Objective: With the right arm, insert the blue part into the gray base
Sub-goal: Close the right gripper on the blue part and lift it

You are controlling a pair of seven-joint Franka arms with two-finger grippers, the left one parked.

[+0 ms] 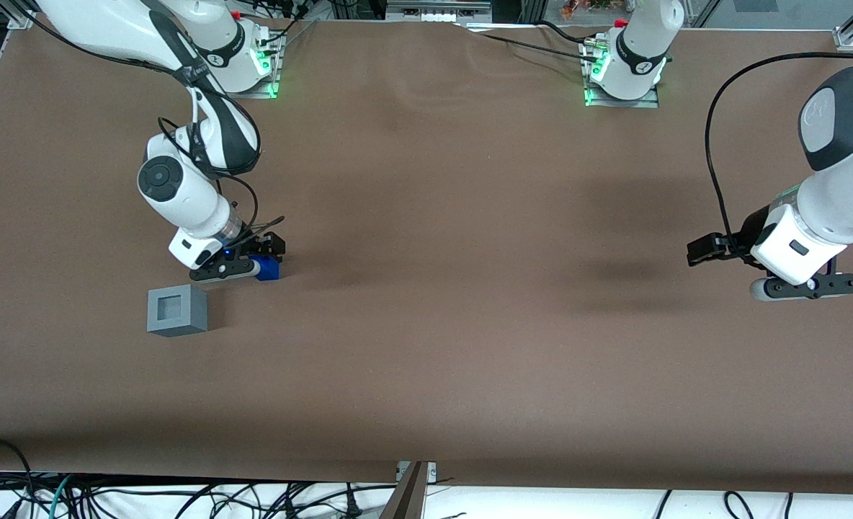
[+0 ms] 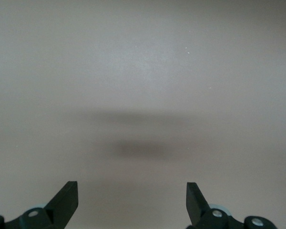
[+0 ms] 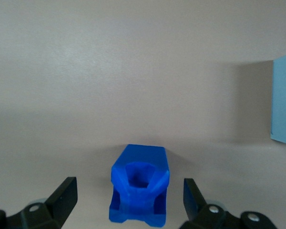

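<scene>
Gripper (image 3: 128,202) of the right arm (image 1: 181,194) low over the brown table (image 1: 470,324), jaws spread wide, touching nothing. Blue part (image 3: 139,188) lies on the table below the jaws, clear of both fingers (image 3: 64,195). Gray base (image 1: 176,310) stands near the jaws, outside them, nearer the front camera, recess up.

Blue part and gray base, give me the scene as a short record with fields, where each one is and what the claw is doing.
blue part: on the table, below the claw's fingers, not gripped
gray base: on the table, nearer the front camera than the blue part, recess up and empty
claw: low over the table, open, fingers still above the blue part, not yet around it
insertion: not yet done
</scene>
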